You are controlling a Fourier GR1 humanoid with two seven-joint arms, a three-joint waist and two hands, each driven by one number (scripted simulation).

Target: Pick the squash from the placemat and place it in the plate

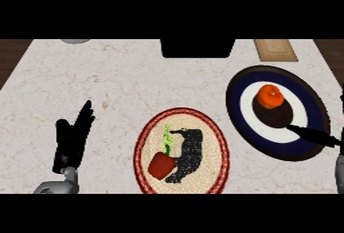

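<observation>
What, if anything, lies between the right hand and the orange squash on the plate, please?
A dark brown, rounded shape does. The squash sits on the plate, and the right hand reaches over the plate's near rim, apart from it with that brown shape between. The red vegetable lies aside on the placemat.

A pale, marbled worktop (128,82) with faint brownish veins fills nearly the whole head view, lit evenly with only soft shadows. Beyond its far corners, at the upper left and upper right, strips of dark brown wooden floor (12,57) show. Along the far edge stand a black boxy object (197,48) at the centre, a tan wooden board (275,50) to its right with a lighter inner panel, and part of a grey rounded thing (75,41) to the left, cut off by the view's edge.
</observation>
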